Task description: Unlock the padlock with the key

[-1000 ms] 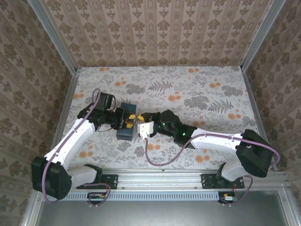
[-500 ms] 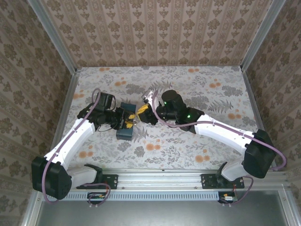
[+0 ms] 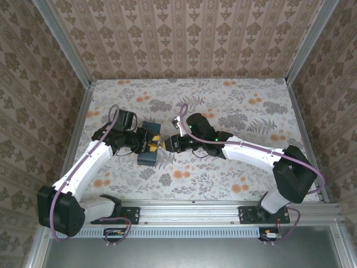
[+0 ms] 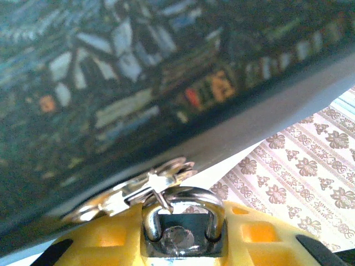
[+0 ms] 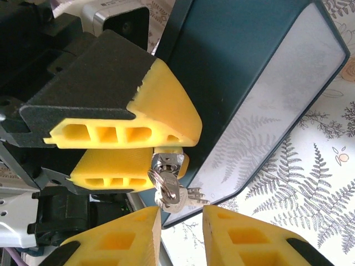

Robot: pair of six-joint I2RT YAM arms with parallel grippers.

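The padlock [image 5: 166,162], small and grey, sits pinched between the two yellow fingers [image 5: 161,116] of the left claw [image 3: 150,142], which is pressed together on it; in the left wrist view its thin shackle [image 4: 183,204] arches up from the yellow pads toward the underside of the box. A key ring [image 5: 157,180] hangs against the lock, and the key [image 5: 182,195] dangles from it with its toothed blade out in the open, pointing toward the box's pale side. Just beyond the key, the right claw [image 5: 181,233] is spread, its two yellow fingers apart with the key near the gap between them; whether either finger touches the key I cannot tell. The dark blue box [image 5: 238,72] stands right beside the lock, touching or nearly touching the left claw. From above, all this lies left of the middle of the floral counter [image 3: 234,106], about midway between its far and near edges; the two claws meet tip to tip at the box [image 3: 149,158].
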